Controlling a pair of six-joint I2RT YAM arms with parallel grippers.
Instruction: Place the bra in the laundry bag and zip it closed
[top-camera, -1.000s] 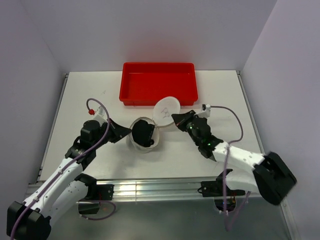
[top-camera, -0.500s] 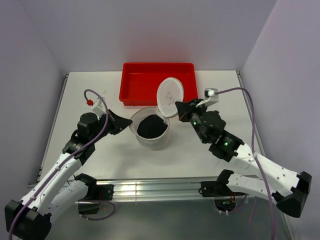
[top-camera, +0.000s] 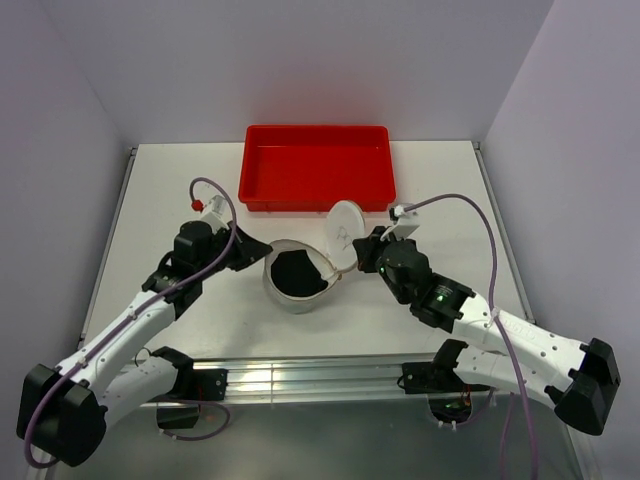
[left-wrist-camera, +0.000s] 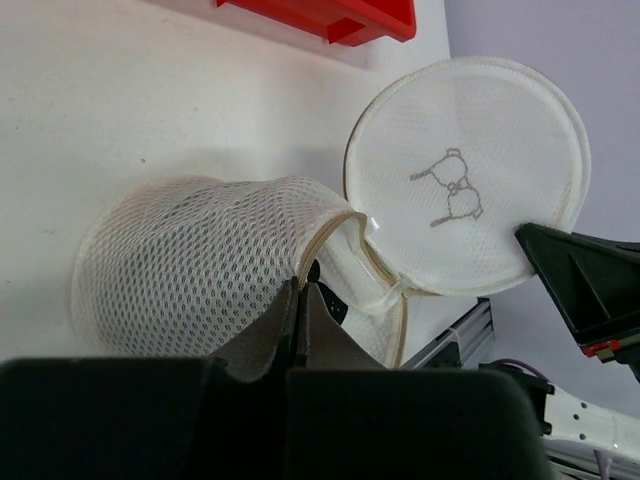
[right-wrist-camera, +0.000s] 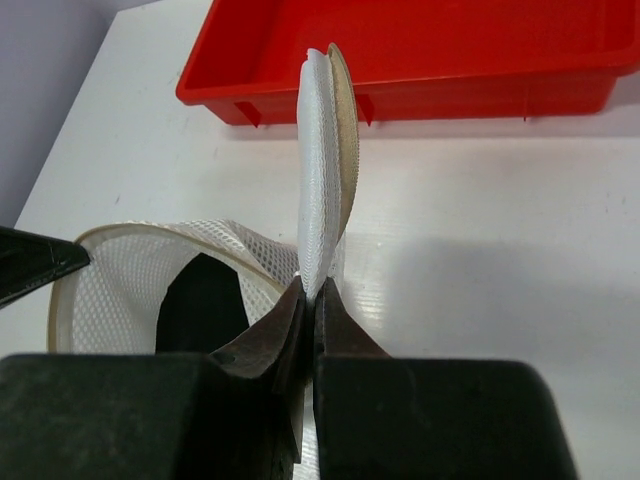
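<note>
The white mesh laundry bag (top-camera: 289, 299) lies open at the table's middle, its tan rim up. A black soft thing (top-camera: 297, 273) fills its inside; no pale pink bra shows. My left gripper (top-camera: 257, 257) is shut on the bag's left rim, as seen in the left wrist view (left-wrist-camera: 300, 290) against the mesh (left-wrist-camera: 190, 270). My right gripper (top-camera: 357, 251) is shut on the edge of the round lid (top-camera: 345, 227), which stands upright and open. The lid's bra drawing shows in the left wrist view (left-wrist-camera: 452, 185). The right wrist view shows the lid edge-on (right-wrist-camera: 322, 190) between my fingers (right-wrist-camera: 308, 292), with the bag's dark opening (right-wrist-camera: 203, 300) to their left.
A red rectangular tray (top-camera: 315, 165) stands behind the bag, empty, and also shows in the right wrist view (right-wrist-camera: 400, 95). The metal rail (top-camera: 300, 378) runs along the near table edge. White walls close in the left, right and back.
The bag stood upright and higher half a second ago; now it sits lower and leans. The lid has come up and to the right with my right gripper. Both grippers keep their holds.
</note>
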